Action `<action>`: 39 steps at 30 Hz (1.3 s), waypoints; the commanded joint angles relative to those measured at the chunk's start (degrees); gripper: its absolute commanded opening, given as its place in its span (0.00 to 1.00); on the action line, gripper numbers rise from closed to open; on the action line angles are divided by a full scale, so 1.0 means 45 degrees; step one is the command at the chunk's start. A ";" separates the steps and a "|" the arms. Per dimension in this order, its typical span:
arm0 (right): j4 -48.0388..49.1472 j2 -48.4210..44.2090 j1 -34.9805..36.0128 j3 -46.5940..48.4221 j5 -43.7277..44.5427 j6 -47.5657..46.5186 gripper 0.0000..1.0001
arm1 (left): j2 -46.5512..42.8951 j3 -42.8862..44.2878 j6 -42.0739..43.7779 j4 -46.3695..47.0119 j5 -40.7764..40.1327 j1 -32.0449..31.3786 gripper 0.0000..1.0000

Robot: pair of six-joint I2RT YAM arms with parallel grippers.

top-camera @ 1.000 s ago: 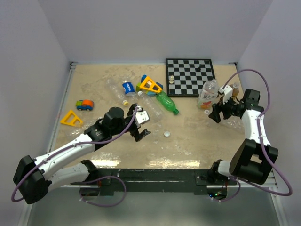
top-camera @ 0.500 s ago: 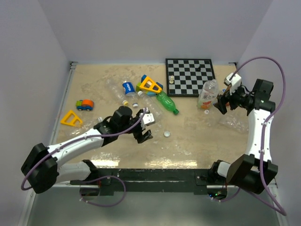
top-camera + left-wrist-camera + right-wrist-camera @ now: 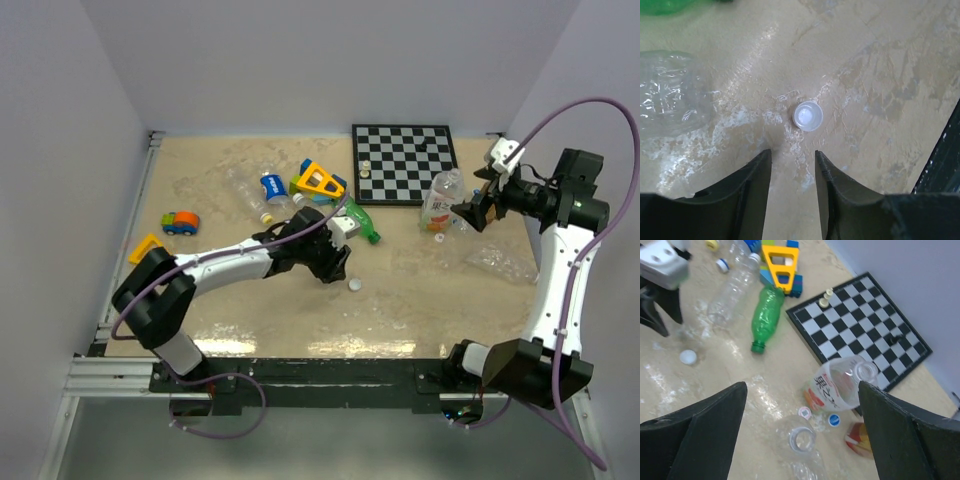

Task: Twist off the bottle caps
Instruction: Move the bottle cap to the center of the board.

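A loose white bottle cap [image 3: 808,116] lies open side up on the table, just ahead of my left gripper [image 3: 790,160]. Its jaws stand a cap's width apart with only bare table between them. From above the same cap [image 3: 355,285] sits just right of the left gripper [image 3: 335,262]. My right gripper [image 3: 802,385] hangs wide open and empty, high over an uncapped labelled bottle [image 3: 840,385], a crushed clear bottle [image 3: 802,440], a pink cap [image 3: 805,412] and a blue cap [image 3: 834,419]. A capped green bottle [image 3: 765,317] lies on its side, and a clear bottle [image 3: 732,287] beside it wears a white cap [image 3: 755,258].
A chessboard [image 3: 405,163] with small pale pieces lies at the back. A yellow and blue toy [image 3: 318,181] and a blue-labelled bottle [image 3: 272,187] sit left of it. A toy car [image 3: 181,222] and a yellow triangle [image 3: 150,248] are at the far left.
My left arm has reached forward and right to the loose white cap, its jaws narrowing. My right arm has lifted up and away from the labelled bottle, its jaws opening wider.
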 commanded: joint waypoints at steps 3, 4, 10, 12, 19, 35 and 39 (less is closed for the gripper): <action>-0.1182 -0.0100 -0.0044 -0.0510 -0.2323 -0.1607 0.95 | 0.1344 0.1166 -0.3130 -0.0679 -0.1950 -0.0696 0.34; -0.0988 -0.0198 -0.0044 -0.0685 -0.2323 -0.1568 0.95 | 0.1540 0.1264 -0.3306 -0.0718 -0.2049 -0.0735 0.32; -0.0498 -0.0472 -0.0044 -0.1429 -0.2518 -0.1509 0.95 | 0.2614 0.2201 -0.3893 -0.0953 -0.2460 -0.1106 0.30; -0.0615 -0.0472 -0.0063 -0.1449 -0.2557 -0.1645 0.95 | 0.2888 0.2436 -0.3952 -0.1011 -0.2519 -0.1165 0.31; -0.1044 -0.0511 -0.0044 -0.1390 -0.2733 -0.2134 0.95 | 0.3650 0.3042 -0.3875 -0.1695 -0.3046 -0.1204 0.30; -0.1435 -0.0530 -0.0044 -0.1195 -0.2753 -0.2466 0.95 | 0.5093 0.5420 -0.3562 -0.1792 -0.1875 -0.1458 0.00; -0.1591 -0.0608 -0.0044 -0.1078 -0.2694 -0.2564 0.95 | 0.6498 0.7723 -0.3503 -0.1890 -0.1992 -0.1458 0.00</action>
